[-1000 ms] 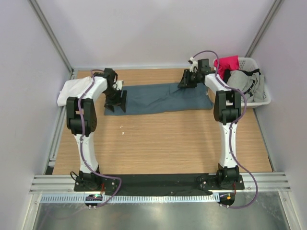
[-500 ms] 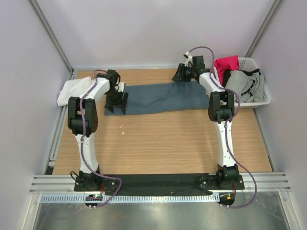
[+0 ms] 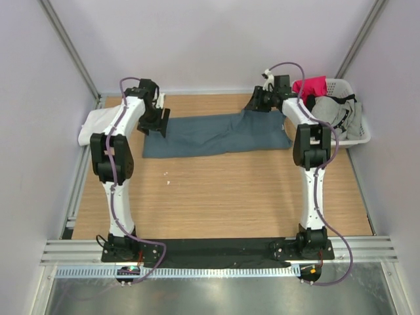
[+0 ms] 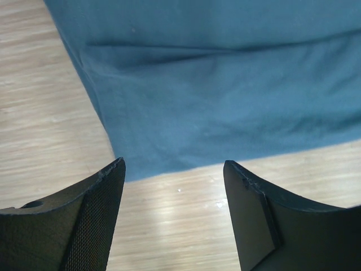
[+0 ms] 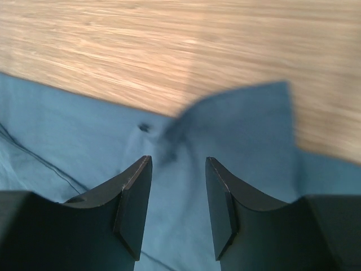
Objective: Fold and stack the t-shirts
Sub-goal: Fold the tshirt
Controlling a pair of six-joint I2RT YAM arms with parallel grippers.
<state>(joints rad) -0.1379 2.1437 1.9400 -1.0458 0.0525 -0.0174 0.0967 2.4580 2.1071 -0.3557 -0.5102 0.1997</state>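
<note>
The slate-blue t-shirt [image 3: 216,134] lies folded into a long strip across the far part of the table. The white t-shirt [image 3: 98,125] lies bunched at the far left edge. My left gripper [image 3: 157,121] is open and empty at the blue shirt's left end. In the left wrist view [image 4: 174,169] it hangs over bare wood, with the shirt's edge [image 4: 225,101] just ahead. My right gripper [image 3: 257,104] is part open over the shirt's far edge, right of the middle. In the right wrist view [image 5: 177,164] blue fabric [image 5: 242,130] lies between and under the fingers, not pinched.
A white laundry basket [image 3: 363,136] stands at the far right, holding a pink garment [image 3: 310,86] and grey clothes [image 3: 338,113]. The enclosure walls close in the back and both sides. Bare wooden table [image 3: 216,197] lies in front of the shirt.
My left gripper has moved from the shirt's near left corner back to its far left end. My right gripper has shifted slightly at the far edge, right of the middle, where the fabric is bunched up.
</note>
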